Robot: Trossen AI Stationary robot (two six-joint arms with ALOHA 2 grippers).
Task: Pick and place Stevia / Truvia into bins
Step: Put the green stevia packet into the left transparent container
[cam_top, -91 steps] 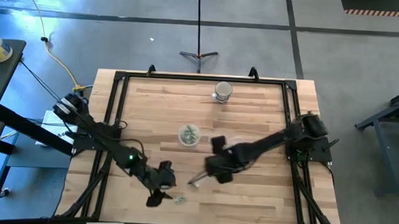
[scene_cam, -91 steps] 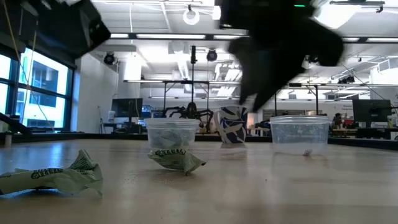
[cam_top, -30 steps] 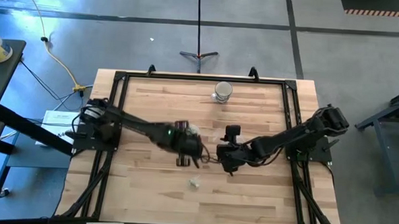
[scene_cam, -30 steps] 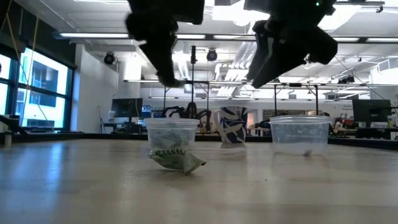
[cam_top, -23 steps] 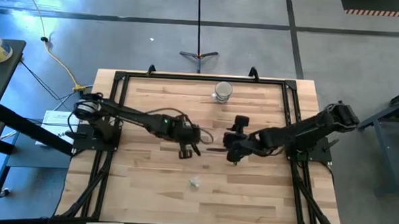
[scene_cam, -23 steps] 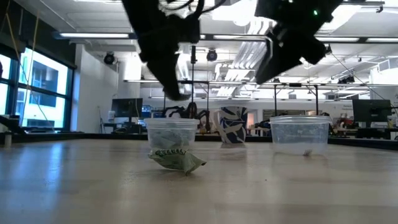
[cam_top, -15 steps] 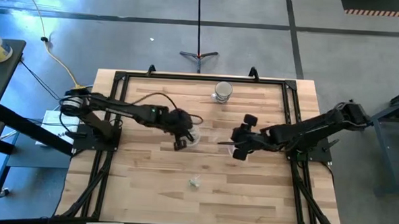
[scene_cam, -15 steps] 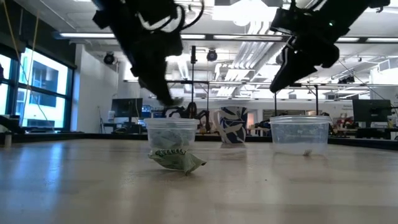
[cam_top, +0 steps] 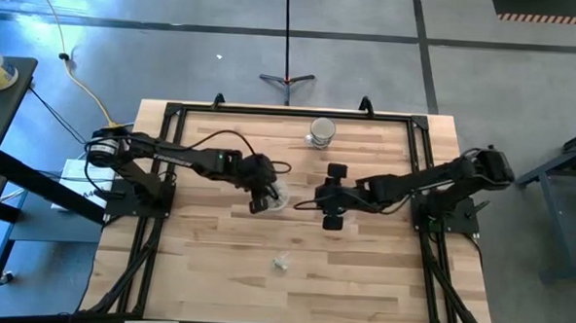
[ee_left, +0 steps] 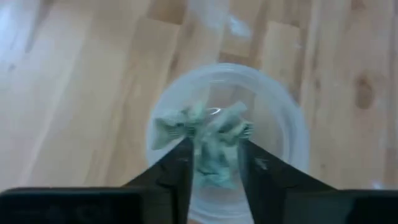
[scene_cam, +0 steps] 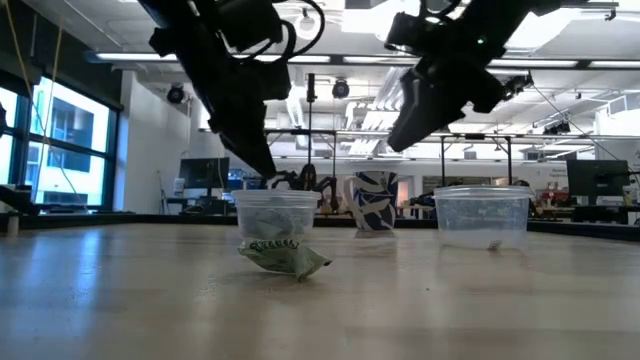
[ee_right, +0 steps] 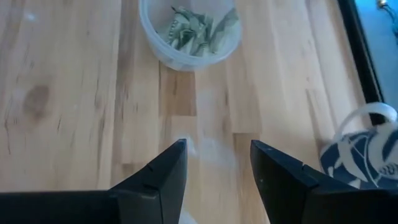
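Note:
A clear tumbler-like cup (cam_top: 275, 195) (scene_cam: 275, 215) stands mid-table with several pale green packets (ee_left: 205, 134) (ee_right: 198, 26) crumpled inside. My left gripper (ee_left: 214, 168) (cam_top: 259, 203) hangs just above its rim, fingers apart and pointing down into it. Another crumpled packet (cam_top: 282, 263) (scene_cam: 285, 257) lies flat on the wood nearer the near edge. A round shallow clear cup (scene_cam: 482, 215) stands to the right of the tumbler. My right gripper (ee_right: 217, 168) (cam_top: 328, 197) hovers high near it, open and holding nothing.
A blue-and-white patterned cup (cam_top: 320, 132) (scene_cam: 372, 205) (ee_right: 364, 152) stands near the table's far edge. A black frame (cam_top: 173, 113) runs around the table top. Bare wood stretches along the near edge on both sides of the loose packet.
My left gripper has moved toward the far edge and a little right, coming down over the tumbler-like cup. My right gripper has risen, swung toward the right edge, then come back left toward the table's middle. The packet on the table has stayed put.

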